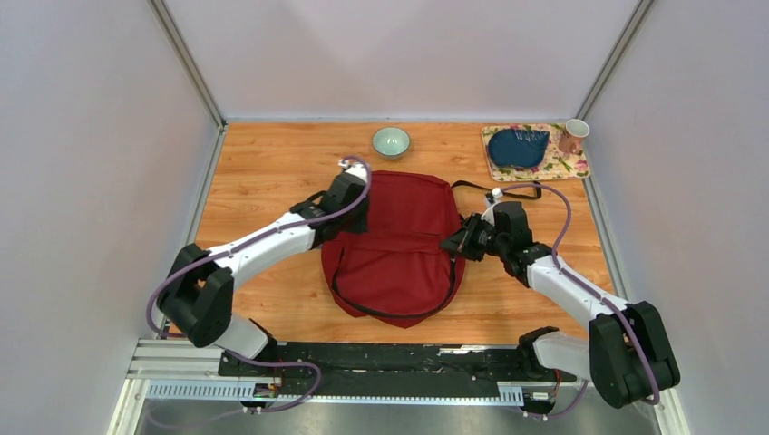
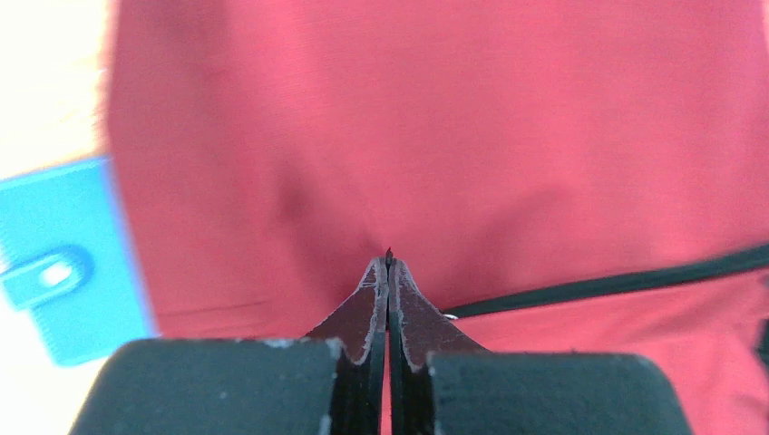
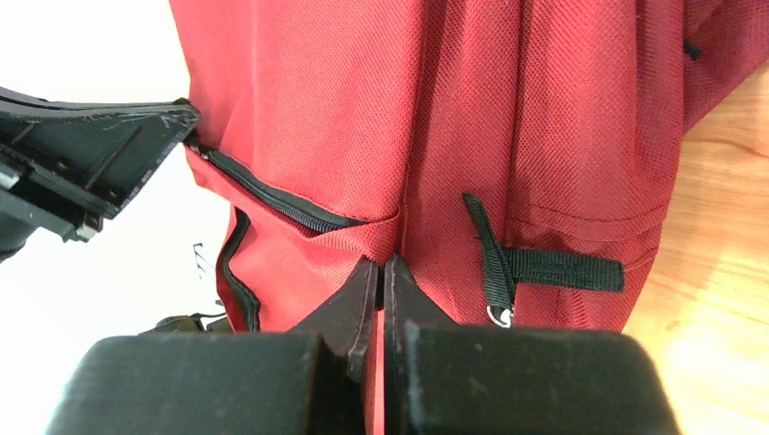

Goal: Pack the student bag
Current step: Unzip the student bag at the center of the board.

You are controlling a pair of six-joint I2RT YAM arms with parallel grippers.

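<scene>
The student bag [image 1: 394,240] is a dark red backpack lying flat in the middle of the wooden table, with a black zipper line curving round its near edge. My left gripper [image 1: 352,210] is at the bag's left side. In the left wrist view it [image 2: 388,263] is shut, with the end of the black zipper by its tips. My right gripper [image 1: 452,243] is at the bag's right edge. In the right wrist view it [image 3: 383,267] is shut on a fold of the bag [image 3: 435,109] just below the partly open zipper [image 3: 272,201].
A green bowl [image 1: 391,141] stands behind the bag. A floral mat [image 1: 567,166] at the back right holds a dark blue pouch [image 1: 518,146] and a cup [image 1: 573,134]. A blue ridged thing [image 2: 68,272] lies left of the bag. A black strap [image 1: 512,188] trails right.
</scene>
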